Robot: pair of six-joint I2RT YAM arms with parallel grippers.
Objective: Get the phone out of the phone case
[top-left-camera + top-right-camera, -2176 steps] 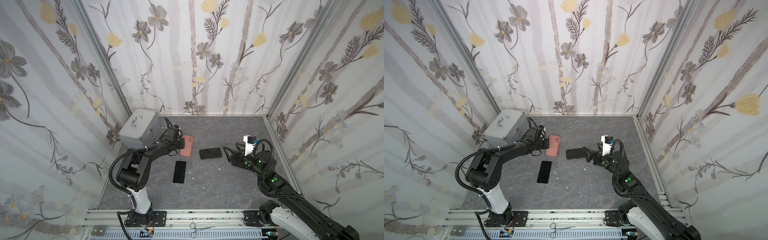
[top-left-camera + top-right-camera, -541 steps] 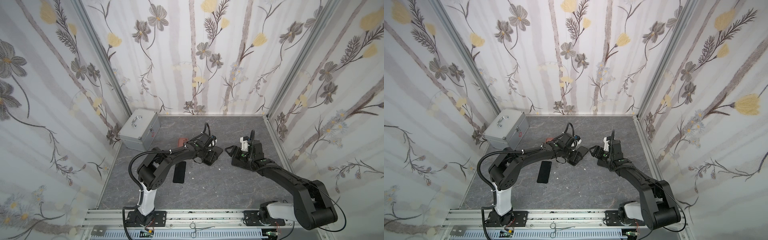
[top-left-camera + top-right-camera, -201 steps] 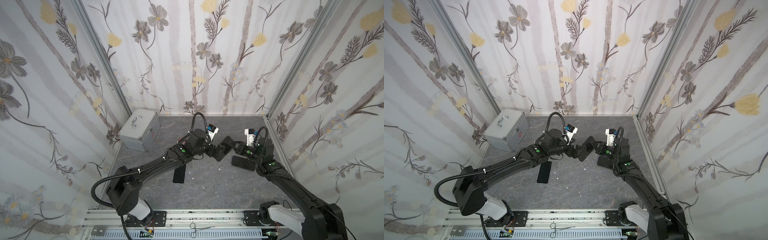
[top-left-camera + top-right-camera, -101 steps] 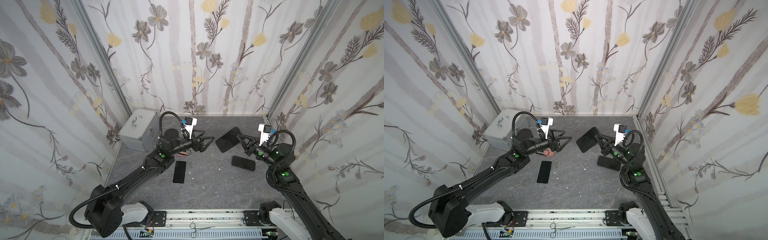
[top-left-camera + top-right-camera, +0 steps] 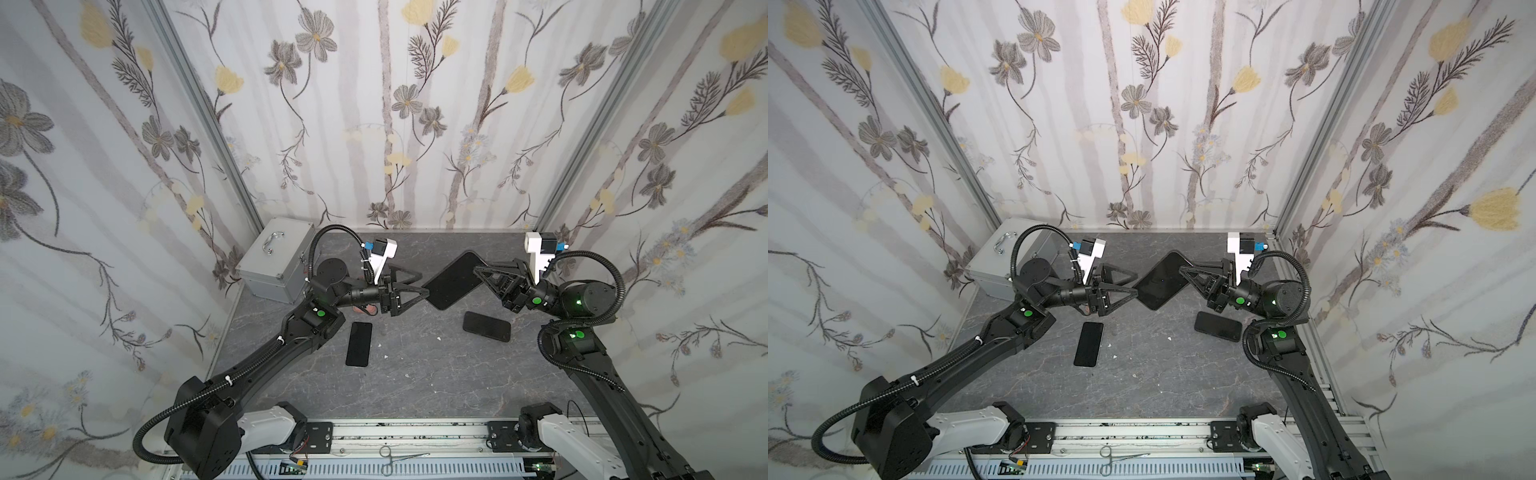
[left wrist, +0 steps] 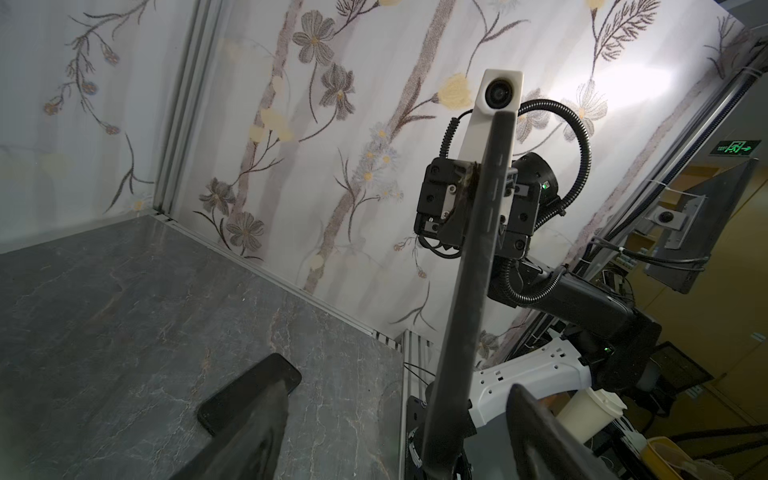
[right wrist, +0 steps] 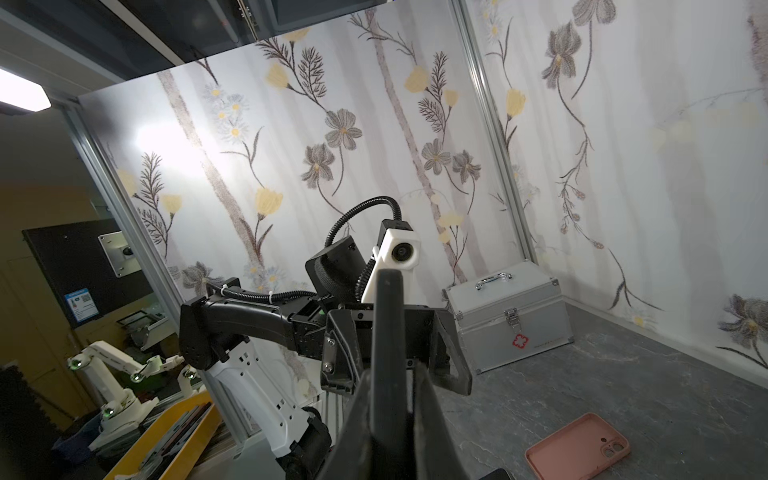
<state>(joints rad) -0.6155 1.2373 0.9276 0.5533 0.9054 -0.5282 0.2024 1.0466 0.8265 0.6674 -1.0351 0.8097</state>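
The phone (image 5: 451,282), a plain black slab with rounded corners, is in the air above the far half of the bench (image 5: 415,374), about midway between its left and right edges. It is turned so that one corner points toward each arm. I cannot tell whether a case is around it, and I can read no brand on it.

The right hand (image 5: 482,277) is closed on one corner of the phone and carries it. The left hand (image 5: 424,285) is open, with its jaws on both sides of the opposite corner. In the left wrist view the thin edge of the phone runs between the two fingers (image 6: 249,432) with a gap on each side.

A second black phone (image 5: 359,344) lies flat on the bench, left of the middle and below the left arm. A third black phone (image 5: 486,326) lies flat near the right edge, just beside the right arm. A pink phone case (image 7: 577,451) lies with its open inner side up and its camera opening visible, on the bench below the left hand.

A silver box (image 5: 276,259) stands in the far left corner, with a handle on the lid and a latch on the front. Under the latch is a red cross-like mark (image 7: 518,340), and the print beside it is too small to read.

Outside the bench, a green lit sign (image 6: 735,146) shows an arrow pointing to the right in that view. The writing on a blue label (image 7: 81,305) is too small to read.
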